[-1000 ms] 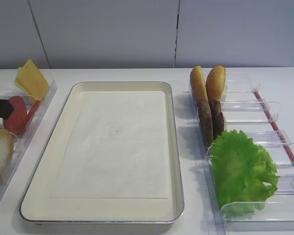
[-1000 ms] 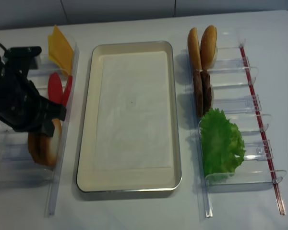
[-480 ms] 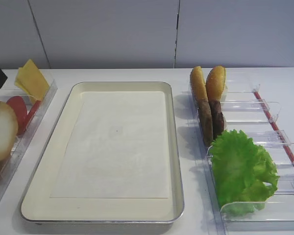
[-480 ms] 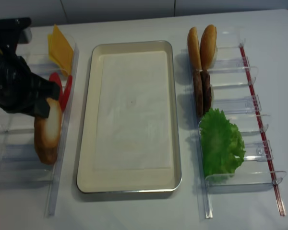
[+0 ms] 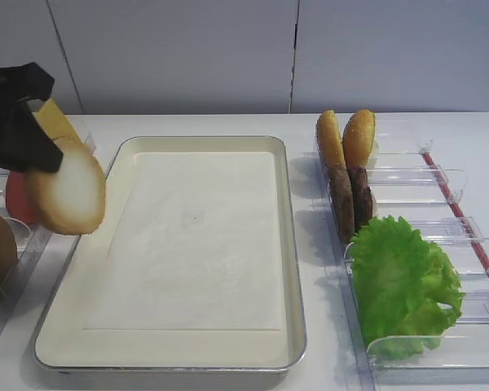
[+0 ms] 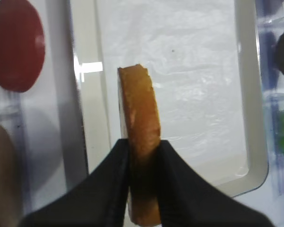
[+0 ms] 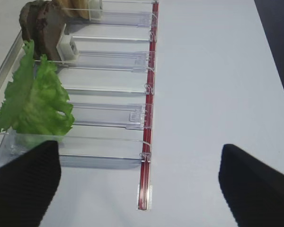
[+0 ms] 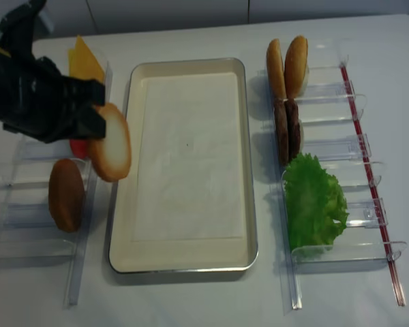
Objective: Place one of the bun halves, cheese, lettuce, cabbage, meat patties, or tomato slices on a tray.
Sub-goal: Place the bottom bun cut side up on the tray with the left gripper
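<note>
- The left gripper [image 6: 143, 156] pinches the bun half [image 5: 68, 195] by its upper edge, both fingers pressed against its flat faces; the bun hangs on edge, whitish cut face turned toward the tray's side.
- The bun half is in the air over the tray's [image 5: 287, 244] left rim, clear of the left clear bin [image 8: 82, 225], where the plain brown domed bun half [image 8: 65, 194] lies and the tomato slices [image 6: 16, 45] and cheese [image 8: 85, 61] stand.
- To do this step well, I judge the bun should travel further over the white paper liner [image 5: 196, 236], toward the middle, before any lowering, so that its lower edge does not catch the raised rim.
- Since it hangs on edge, a plain release would likely let it tip or roll; tilting the wrist so one face turns downward, then lowering until it nearly touches the liner, looks safer.
- The fingers should part only once the bun rests on the liner.
- The right gripper [image 7: 137, 184] stands with its jaws spread wide, holding nothing, above the bare table just beside the right bins with lettuce [image 7: 35, 101] and meat patties [image 7: 40, 23]; it need not move.
</note>
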Available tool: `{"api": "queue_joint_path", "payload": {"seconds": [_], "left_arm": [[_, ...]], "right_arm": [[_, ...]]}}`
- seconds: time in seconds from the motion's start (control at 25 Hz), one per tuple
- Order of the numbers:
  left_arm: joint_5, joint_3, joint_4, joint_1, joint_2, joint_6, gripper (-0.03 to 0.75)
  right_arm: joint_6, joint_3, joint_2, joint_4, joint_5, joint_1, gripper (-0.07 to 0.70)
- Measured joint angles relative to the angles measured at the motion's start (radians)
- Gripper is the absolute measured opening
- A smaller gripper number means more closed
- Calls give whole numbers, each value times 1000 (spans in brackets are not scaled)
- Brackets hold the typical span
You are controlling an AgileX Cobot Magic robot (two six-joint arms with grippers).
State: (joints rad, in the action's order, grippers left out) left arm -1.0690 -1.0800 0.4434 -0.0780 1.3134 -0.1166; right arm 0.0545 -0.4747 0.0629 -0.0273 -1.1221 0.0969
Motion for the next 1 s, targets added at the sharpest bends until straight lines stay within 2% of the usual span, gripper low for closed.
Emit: {"api": "queue_joint_path", "payload": {"seconds": [0.28, 0.44, 0.56, 0.8, 1.0], "left_arm": [[156, 91, 120, -123, 0, -53, 116], [207, 106, 174, -164, 0, -56, 116], [214, 106, 234, -173, 25, -85, 116], [177, 106, 523, -189, 178, -324, 116], [169, 114, 564, -191, 240, -385, 116]], "right_arm": [[0, 0, 0, 0, 0, 0, 693], [0, 0, 0, 0, 0, 0, 694], [0, 0, 0, 0, 0, 0, 693], [0, 0, 0, 0, 0, 0, 693], [0, 0, 0, 0, 0, 0, 693]]}}
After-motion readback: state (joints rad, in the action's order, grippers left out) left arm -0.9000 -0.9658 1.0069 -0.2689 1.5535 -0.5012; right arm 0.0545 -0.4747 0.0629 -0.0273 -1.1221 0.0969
